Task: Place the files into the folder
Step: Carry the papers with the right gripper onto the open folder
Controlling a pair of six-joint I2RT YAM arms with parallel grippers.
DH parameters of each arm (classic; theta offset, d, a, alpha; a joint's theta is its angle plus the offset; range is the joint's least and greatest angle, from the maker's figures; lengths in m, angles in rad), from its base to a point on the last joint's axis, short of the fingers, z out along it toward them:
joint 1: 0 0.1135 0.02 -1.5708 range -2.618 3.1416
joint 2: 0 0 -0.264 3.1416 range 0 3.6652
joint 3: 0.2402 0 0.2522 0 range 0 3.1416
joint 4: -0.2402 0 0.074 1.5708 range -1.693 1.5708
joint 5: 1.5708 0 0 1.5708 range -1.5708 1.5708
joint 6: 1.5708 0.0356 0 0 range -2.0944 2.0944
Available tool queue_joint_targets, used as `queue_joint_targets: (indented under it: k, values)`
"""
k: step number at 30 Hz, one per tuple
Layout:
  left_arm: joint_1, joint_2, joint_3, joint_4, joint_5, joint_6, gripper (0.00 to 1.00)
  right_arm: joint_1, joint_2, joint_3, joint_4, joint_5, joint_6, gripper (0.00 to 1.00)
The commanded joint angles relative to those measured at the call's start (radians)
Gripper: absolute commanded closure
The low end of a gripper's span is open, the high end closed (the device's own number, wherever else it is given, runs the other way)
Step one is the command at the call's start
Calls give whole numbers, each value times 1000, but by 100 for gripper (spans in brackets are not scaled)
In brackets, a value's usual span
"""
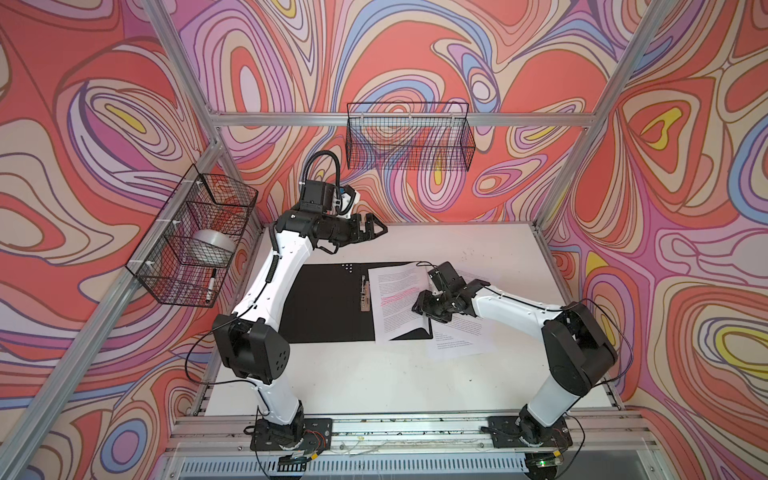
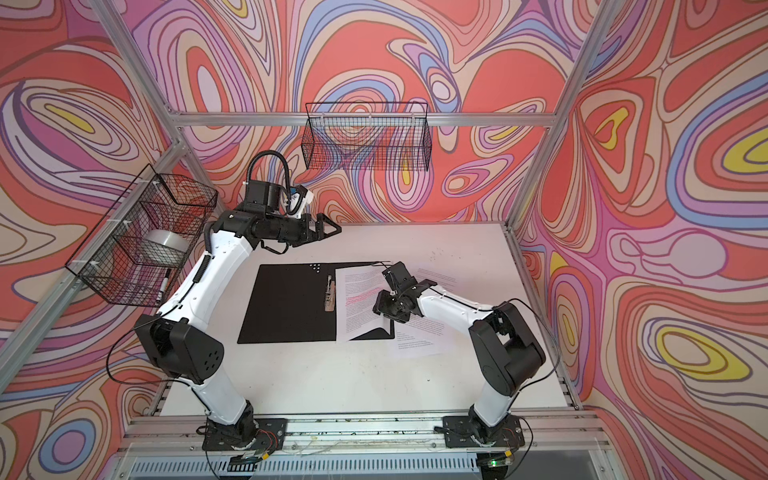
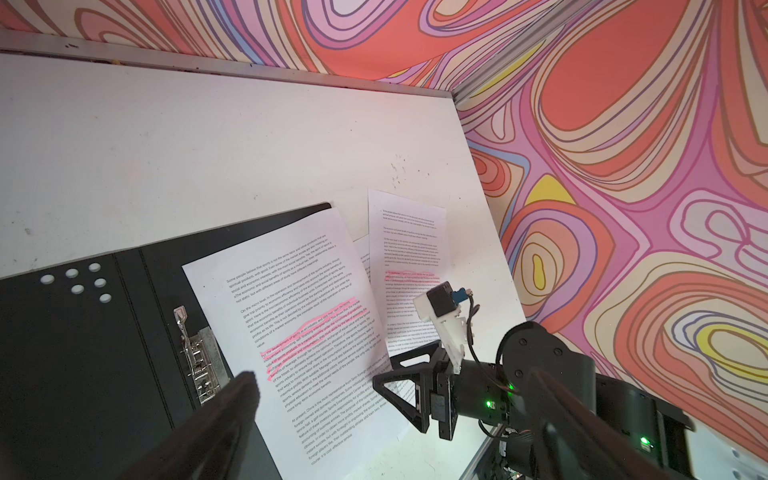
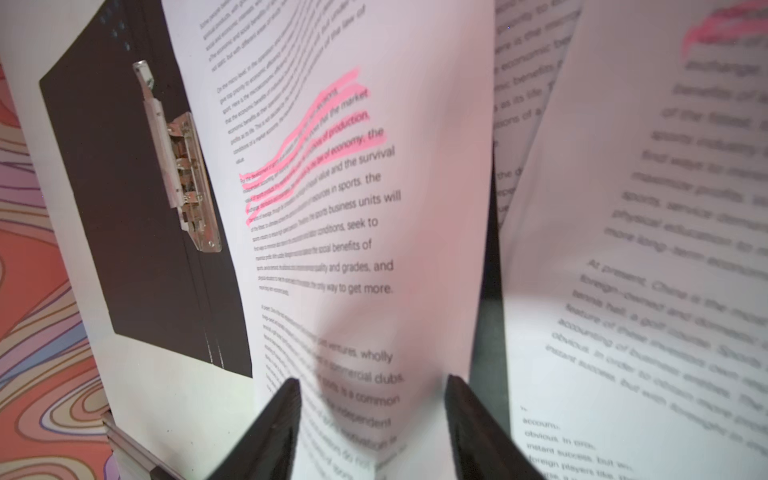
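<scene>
The folder [image 1: 328, 307] lies open on the white table, black inside up, its metal clip [image 1: 365, 296] at the spine. One of the files, a sheet with pink highlighted lines [image 1: 395, 305], rests on the folder's right half, its right edge lifted and buckled. More files [image 1: 461, 336] lie on the table just right of the folder. My right gripper [image 1: 417, 305] is at that lifted edge; in the right wrist view its jaws stand apart [image 4: 372, 380] with the bulging paper between them, not pinched. My left gripper [image 1: 376, 226] hangs open above the folder's far edge, holding nothing.
A wire basket [image 1: 195, 237] on the left wall holds a tape roll [image 1: 212, 245] and a marker [image 1: 211, 284]. Another wire basket [image 1: 409, 137] hangs on the back wall. Bare table [image 1: 374, 382] lies in front of the folder.
</scene>
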Motion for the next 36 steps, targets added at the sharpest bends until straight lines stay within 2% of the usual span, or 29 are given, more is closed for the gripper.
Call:
queue_joint_targets:
  k: [1,6,8,12,15,17,20,27,36]
  values:
    - [5,19,12,-49,14,25,0,22,2,27,-127,120,-18,32]
    - [5,19,3,-60,2,33,1,45,-42,37,-184,206,-10,32]
    - [5,16,-11,-64,1,33,1,46,-65,17,-169,200,-3,33]
    - [5,-47,-119,-52,7,53,2,51,-90,-50,-85,113,35,43]
    - [5,-170,-306,56,-27,77,1,62,-84,-83,-1,45,57,57]
    - [5,-205,-348,45,-61,117,1,72,-62,-90,41,4,63,64]
    - [5,-221,-367,-7,-121,156,1,98,-10,-87,75,-33,65,65]
    - [5,-234,-428,-17,-170,170,2,138,113,-40,65,-11,49,65]
    - [5,-249,-450,4,-143,150,2,139,202,13,80,-8,39,63]
